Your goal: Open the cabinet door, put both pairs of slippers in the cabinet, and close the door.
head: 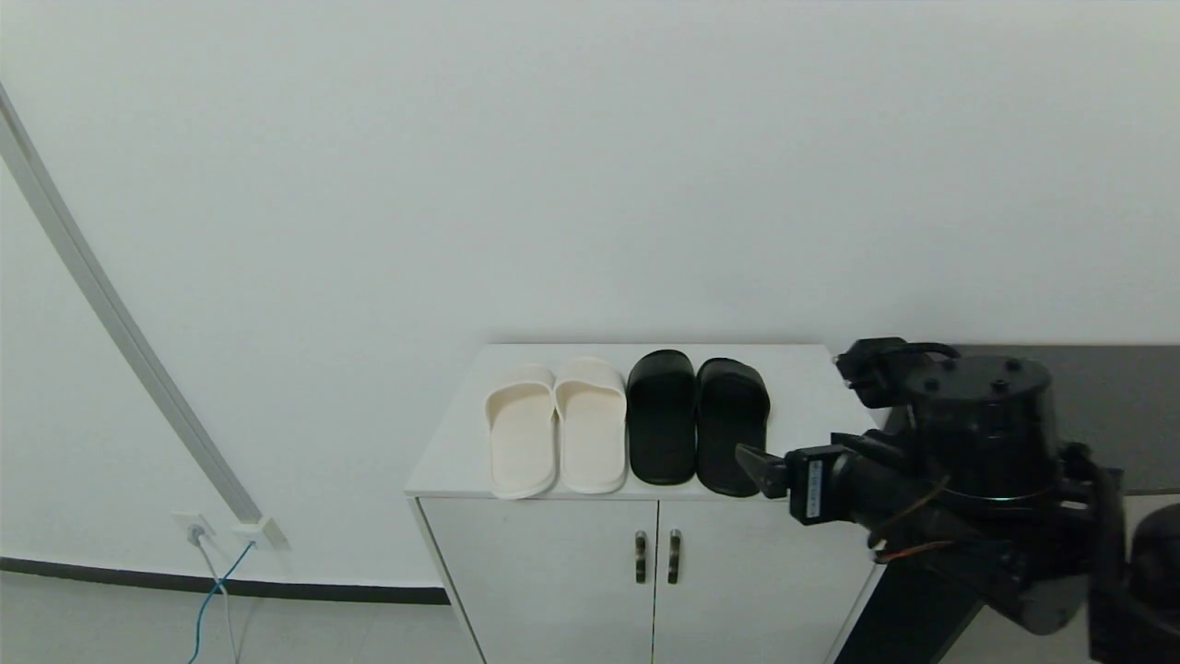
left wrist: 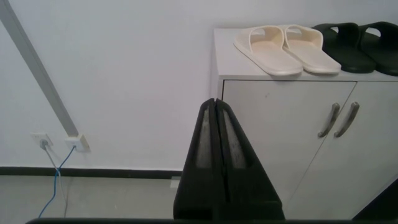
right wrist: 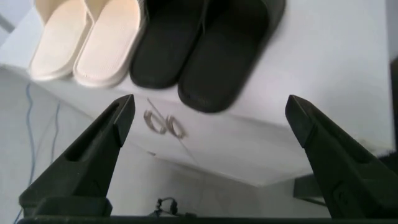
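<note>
A white cabinet [head: 811,387] stands against the wall with both doors closed and two metal handles [head: 656,556] at the middle seam. On its top lie a pair of white slippers [head: 553,429] and a pair of black slippers [head: 696,420], side by side. My right gripper [head: 751,464] hovers open just in front of and above the cabinet's front edge, close to the right black slipper; in the right wrist view its gripper [right wrist: 211,109] spans the black slippers [right wrist: 199,50] and the handles [right wrist: 163,123]. My left gripper [left wrist: 216,109] is shut and empty, low and left of the cabinet [left wrist: 280,124].
A grey conduit [head: 111,314] runs slantwise down the wall to sockets [head: 198,530] with a blue cable near the floor, left of the cabinet. A dark surface [head: 1115,397] adjoins the cabinet on the right.
</note>
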`<state>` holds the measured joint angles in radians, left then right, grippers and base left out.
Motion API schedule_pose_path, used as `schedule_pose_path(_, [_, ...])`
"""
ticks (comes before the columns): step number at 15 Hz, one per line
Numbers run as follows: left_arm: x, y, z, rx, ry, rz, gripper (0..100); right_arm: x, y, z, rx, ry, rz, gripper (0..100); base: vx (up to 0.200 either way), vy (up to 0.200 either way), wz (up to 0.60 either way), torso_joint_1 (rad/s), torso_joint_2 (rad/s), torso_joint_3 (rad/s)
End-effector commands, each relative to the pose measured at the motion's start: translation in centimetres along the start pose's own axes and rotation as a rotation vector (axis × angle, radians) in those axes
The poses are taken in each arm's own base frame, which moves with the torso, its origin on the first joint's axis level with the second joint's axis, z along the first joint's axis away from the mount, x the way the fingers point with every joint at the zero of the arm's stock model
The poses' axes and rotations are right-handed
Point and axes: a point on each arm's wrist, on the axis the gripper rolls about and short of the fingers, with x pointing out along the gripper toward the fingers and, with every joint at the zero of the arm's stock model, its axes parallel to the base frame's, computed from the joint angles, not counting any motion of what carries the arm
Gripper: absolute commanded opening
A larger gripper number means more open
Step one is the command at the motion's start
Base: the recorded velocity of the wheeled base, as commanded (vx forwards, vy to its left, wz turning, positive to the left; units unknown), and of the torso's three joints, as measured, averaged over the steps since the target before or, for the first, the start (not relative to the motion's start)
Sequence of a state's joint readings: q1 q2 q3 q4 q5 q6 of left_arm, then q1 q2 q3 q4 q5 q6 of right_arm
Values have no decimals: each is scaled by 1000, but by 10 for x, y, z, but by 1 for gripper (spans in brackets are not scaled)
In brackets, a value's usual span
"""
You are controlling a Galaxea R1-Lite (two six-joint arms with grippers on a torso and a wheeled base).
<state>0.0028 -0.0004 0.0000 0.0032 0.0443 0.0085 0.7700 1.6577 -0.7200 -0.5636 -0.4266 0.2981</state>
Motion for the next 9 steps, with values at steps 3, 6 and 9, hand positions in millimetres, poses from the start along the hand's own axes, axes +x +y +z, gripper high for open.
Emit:
schedule_pose_path(3, [0,0,0,-1,0,1,0,80,46,-23,-8,-8,-117,100,0,0,0,0,0,0])
schedule_pose_path(6, [0,0,0,-1,0,1,0,118,54,-29,0,-38,-205,100,0,0,0,0,0,0])
schedule_pose_path(9, [0,0,0,-1,0,1,0,163,46,-28,29,-83,-311,100,0,0,0,0,0,0])
